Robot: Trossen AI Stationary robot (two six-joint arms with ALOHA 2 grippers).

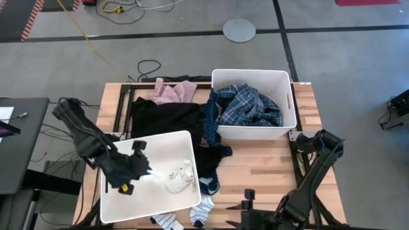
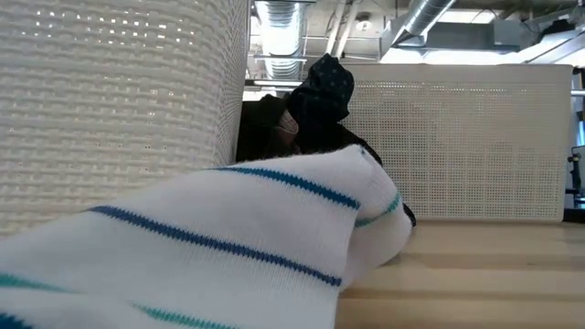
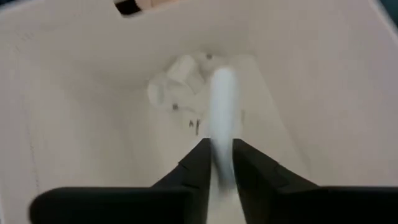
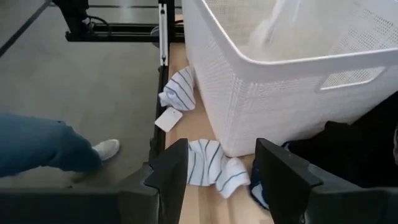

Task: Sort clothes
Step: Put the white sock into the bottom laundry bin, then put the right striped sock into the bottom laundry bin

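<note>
Left wrist view: narrow-parted jaws pinch a white sock [image 3: 221, 118].

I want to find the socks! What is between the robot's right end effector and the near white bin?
In the right wrist view, a striped sock lies on the table between the open right end effector and the near white bin.

left gripper [image 1: 148, 171]: hovering near the table's front-left corner, fingers barely parted
right gripper [image 1: 248, 200]: idling at the front edge, fingers spread
</note>
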